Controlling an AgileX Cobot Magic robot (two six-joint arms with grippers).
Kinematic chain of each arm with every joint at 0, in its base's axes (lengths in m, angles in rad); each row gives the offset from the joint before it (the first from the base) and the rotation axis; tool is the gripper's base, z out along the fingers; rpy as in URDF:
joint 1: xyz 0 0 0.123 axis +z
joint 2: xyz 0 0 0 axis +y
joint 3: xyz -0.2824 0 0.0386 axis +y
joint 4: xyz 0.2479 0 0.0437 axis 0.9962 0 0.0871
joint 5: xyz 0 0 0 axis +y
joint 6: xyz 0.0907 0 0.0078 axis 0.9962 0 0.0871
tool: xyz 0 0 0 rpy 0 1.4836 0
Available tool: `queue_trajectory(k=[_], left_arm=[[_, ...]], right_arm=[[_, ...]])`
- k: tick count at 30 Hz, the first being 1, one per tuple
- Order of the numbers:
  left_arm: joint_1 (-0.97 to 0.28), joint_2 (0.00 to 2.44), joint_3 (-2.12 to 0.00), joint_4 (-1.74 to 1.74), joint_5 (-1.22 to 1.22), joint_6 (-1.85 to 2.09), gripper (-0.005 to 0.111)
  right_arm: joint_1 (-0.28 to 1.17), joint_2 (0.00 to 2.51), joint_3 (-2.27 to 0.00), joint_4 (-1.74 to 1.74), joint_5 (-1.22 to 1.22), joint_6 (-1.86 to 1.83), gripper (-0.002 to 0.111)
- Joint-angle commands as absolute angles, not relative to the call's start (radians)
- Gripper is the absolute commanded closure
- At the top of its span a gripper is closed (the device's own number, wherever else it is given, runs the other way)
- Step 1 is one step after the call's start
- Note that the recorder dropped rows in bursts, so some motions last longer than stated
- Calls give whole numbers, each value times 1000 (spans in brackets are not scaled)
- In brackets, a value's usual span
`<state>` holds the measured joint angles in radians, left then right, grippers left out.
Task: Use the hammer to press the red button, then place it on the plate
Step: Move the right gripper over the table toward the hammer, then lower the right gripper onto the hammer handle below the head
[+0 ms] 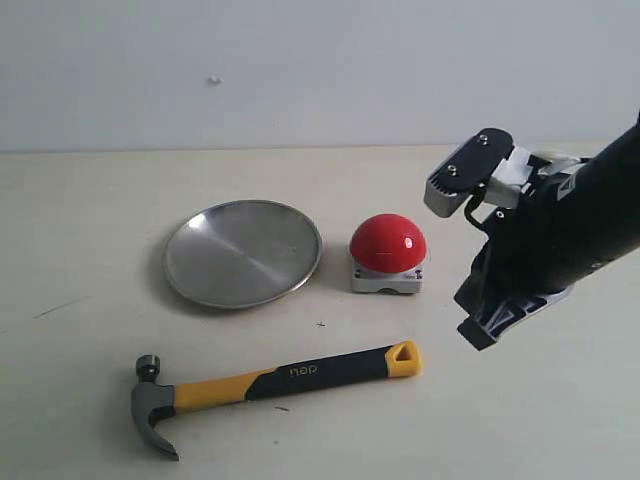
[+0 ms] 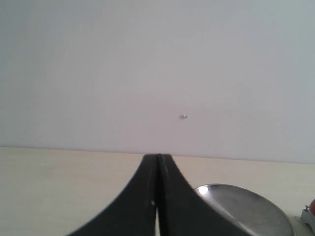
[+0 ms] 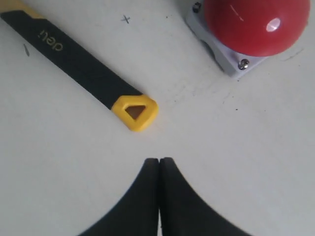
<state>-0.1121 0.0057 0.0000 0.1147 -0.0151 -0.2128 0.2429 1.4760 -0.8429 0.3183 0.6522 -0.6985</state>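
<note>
The hammer [image 1: 270, 380] lies flat near the table's front edge, its dark steel head to the left and its yellow holed end [image 3: 135, 112] to the right. The red button [image 1: 388, 243] sits on its grey base just right of the silver plate [image 1: 243, 252], which holds nothing. My right gripper [image 1: 480, 335] hovers to the right of the handle's yellow end and in front of the button [image 3: 256, 24], shut on nothing [image 3: 159, 161]. My left gripper [image 2: 158, 157] is shut and empty, well above the table with the plate [image 2: 246, 206] ahead of it. It does not show in the exterior view.
The pale table [image 1: 520, 420] runs back to a plain white wall [image 1: 320, 60]. A small pen cross [image 1: 320, 323] marks the table between the plate and the hammer handle. The right arm's dark body [image 1: 570, 230] rises at the right side.
</note>
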Motion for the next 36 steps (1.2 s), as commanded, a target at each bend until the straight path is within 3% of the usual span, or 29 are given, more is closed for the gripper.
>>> queue_trajectory(k=[1, 5, 14, 23, 36], left_arm=[[-108, 0, 0, 116, -17, -214, 107], [-108, 0, 0, 116, -17, -214, 107], [-108, 0, 0, 116, -17, -214, 107], [-108, 0, 0, 116, -17, -214, 107], [-108, 0, 0, 116, -17, -214, 107]], right_arm=[[244, 1552, -901, 297, 683, -694, 108], [257, 1638, -982, 254, 747, -731, 107], [407, 1820, -1152, 102, 759, -741, 87], [459, 1824, -1245, 226, 661, -652, 87], [640, 1907, -1366, 177, 714, -972, 66]])
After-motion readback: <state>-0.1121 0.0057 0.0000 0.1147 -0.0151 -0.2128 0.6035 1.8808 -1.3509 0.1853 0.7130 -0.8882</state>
